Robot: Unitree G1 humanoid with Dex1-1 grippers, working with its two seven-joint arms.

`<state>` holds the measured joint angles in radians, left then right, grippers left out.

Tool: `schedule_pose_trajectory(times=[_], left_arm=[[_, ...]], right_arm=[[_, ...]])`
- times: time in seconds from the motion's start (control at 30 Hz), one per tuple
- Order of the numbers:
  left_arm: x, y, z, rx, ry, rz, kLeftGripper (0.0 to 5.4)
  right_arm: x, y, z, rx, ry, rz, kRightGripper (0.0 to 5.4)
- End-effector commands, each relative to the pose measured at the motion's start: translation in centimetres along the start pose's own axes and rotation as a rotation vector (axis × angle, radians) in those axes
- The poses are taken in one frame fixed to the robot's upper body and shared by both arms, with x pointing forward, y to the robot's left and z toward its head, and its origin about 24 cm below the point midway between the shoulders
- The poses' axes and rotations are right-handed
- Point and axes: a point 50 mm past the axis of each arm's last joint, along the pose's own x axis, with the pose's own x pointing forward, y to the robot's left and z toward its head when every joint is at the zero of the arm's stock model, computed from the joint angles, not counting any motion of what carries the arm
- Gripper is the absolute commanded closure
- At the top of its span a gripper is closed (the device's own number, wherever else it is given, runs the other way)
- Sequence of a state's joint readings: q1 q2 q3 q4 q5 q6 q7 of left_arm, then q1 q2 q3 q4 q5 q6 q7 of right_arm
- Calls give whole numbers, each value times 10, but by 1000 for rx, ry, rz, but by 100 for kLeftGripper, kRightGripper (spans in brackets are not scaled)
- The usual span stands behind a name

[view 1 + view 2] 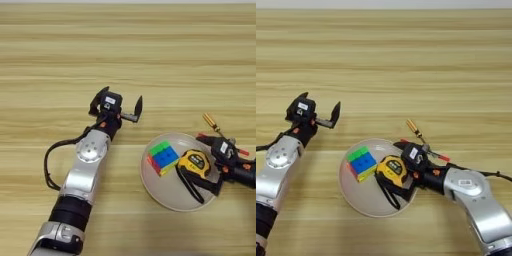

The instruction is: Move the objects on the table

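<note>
The bench (125,45) is a wide light-wood surface with plank lines running across the whole frame. A round beige plate (363,200) lies in the lower middle of the right eye view, and both objects of the task are inside it. The puzzle cube (361,163) sits in the left part of the plate, with green squares on top-left, blue in the middle and a red and yellow edge at its lower side. Just beside it, to the right, lies the yellow-and-black tape measure (392,171), and its black wrist strap (389,196) runs down over the plate toward the lower rim.

The right gripper (406,167) comes in from the lower right of the frame and is at the right side of the tape measure. Its fingers stand around the body of the tape measure, one above and one below; I cannot tell if they really press on it.

A small screwdriver (415,130) with a yellow handle lies on the bench just behind this gripper.

The left gripper (120,106) is at the middle left, over bare wood, well apart from the plate. Its fingers (138,106) are spread wide and hold nothing
</note>
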<state>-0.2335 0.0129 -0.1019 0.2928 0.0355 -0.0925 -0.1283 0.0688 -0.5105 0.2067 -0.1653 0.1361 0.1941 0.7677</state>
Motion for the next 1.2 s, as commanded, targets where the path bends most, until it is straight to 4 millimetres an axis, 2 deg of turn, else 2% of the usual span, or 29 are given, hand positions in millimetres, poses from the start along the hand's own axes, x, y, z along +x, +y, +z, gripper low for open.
schedule_pose_trajectory(times=[0.03,0.43,0.7,0.93,1.2], left_arm=[[1,-1,1,7,8,11,4],[3,-1,2,7,5,29,4],[3,-1,3,7,5,34,4],[4,-2,2,6,4,36,4],[5,-2,2,5,3,36,4]], right_arm=[[10,7,-1,-8,32,-21,0],[35,21,0,28,51,-36,0],[43,32,-2,48,60,-10,0],[51,33,-6,62,75,-17,0],[61,25,-15,46,117,-112,0]])
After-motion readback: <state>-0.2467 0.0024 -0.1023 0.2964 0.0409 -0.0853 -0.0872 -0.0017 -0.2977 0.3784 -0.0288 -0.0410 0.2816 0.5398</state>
